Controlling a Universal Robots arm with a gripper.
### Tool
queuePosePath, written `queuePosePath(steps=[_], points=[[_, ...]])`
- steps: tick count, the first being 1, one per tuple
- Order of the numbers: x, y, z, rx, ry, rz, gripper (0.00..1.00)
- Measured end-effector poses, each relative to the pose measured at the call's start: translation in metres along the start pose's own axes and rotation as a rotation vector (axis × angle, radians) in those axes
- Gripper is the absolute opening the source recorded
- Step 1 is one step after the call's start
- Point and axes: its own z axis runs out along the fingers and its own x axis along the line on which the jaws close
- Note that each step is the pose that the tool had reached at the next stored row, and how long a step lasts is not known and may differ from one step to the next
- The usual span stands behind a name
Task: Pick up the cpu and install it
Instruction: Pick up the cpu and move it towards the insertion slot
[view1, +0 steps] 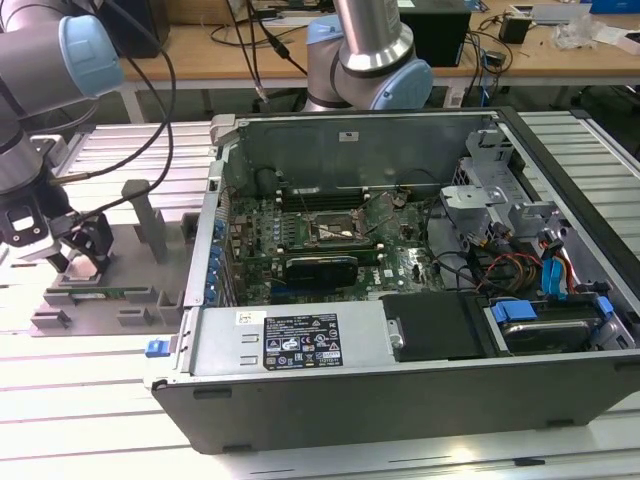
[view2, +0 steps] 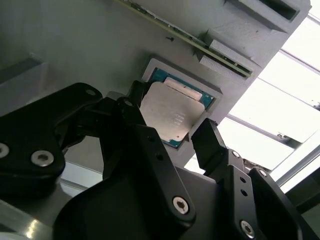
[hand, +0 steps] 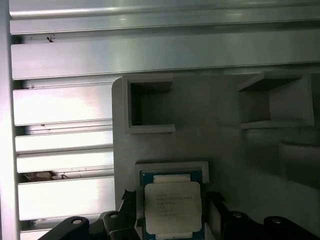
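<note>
One broad table of ribbed aluminium slats (view1: 80, 400), pale and glossy, carries everything. On it, toward the exterior view's right, lies an open computer case (view1: 400, 400), a big box of dull grey sheet metal with a black front edge. Over the exterior view's left reaches the robot arm (view1: 60, 50), made of smooth silver tubes with rounded light-blue caps and trailing black cables. Below it sits a matte grey plastic tray (view1: 110, 300), flat, with upright posts and square moulded pockets. The pockets show as sharp-walled boxes in the first wrist view (hand: 150, 107). Inside the case a green circuit board (view1: 300, 225) lies flat, crowded with small parts. Near its middle is a dark square socket (view1: 335, 233) ringed by a metal frame, and just in front of it is a long black card (view1: 320, 268). The gripper (view1: 80, 262) is black and angular, bolted with shiny screws, and it hangs low over the tray. In both wrist views its fingers (view2: 207, 137) stand spread apart on opposite sides of the cpu (view2: 167, 110), with the jaws released and clamped on nothing. The chip (hand: 172, 205) lies flat in a shallow square recess of the tray. It is a small square with a dull brushed-silver lid and a thin blue rim around its edge, and the recess's raised grey lip frames it closely.
</note>
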Motion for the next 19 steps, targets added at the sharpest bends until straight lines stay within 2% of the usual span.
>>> queuePosePath(steps=[9, 12, 15, 19], points=[[-0.0008, 0.001, 0.0005, -0.0003, 0.0031, -0.009, 0.66], [-0.0011, 0.0016, 0.0006, 0.0002, 0.0099, -0.009, 0.66], [-0.0028, 0.0017, 0.0008, 0.0008, 0.0209, -0.01, 0.66], [-0.0032, 0.0018, 0.0008, 0.0009, 0.0218, -0.01, 0.66]])
